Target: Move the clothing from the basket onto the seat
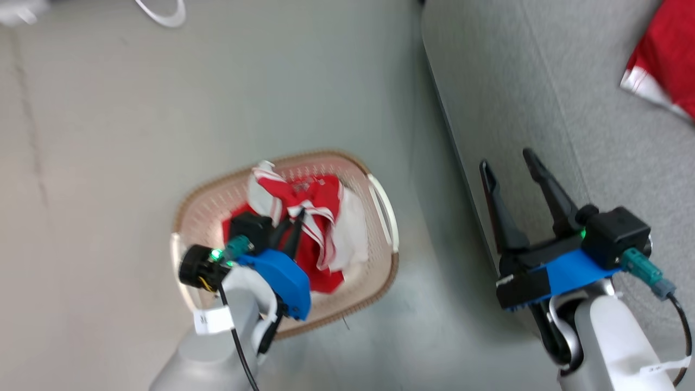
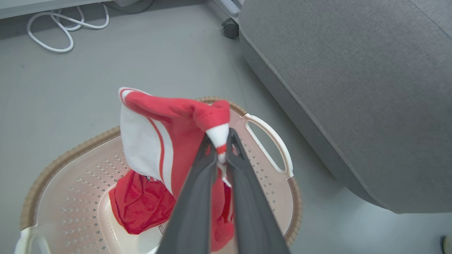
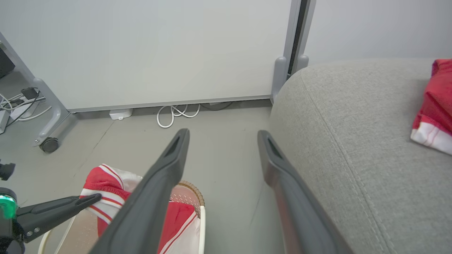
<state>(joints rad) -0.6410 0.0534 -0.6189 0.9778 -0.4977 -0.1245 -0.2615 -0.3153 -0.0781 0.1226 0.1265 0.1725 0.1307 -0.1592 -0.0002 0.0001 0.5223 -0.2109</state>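
A red and white garment of the clothing [image 1: 317, 209] hangs partly raised over the cream basket [image 1: 380, 271], its lower folds still inside. My left gripper [image 1: 290, 225] is shut on a bunched red and white edge of the clothing [image 2: 166, 141], above the basket [image 2: 70, 155]. My right gripper [image 1: 507, 161] stands open with nothing between its fingers, over the front edge of the grey seat [image 1: 543, 108]. A second red garment [image 1: 665, 60] lies on the seat at the far right. In the right wrist view the open right gripper [image 3: 222, 134] frames bare floor, with the seat [image 3: 353, 148] and that garment [image 3: 432, 102] to its right.
A coiled white cable [image 2: 63, 28] lies on the floor beyond the basket. A white partition on castor feet [image 3: 49, 144] stands behind, with that cable coil [image 3: 173, 114] at its base. Grey floor runs between basket and seat.
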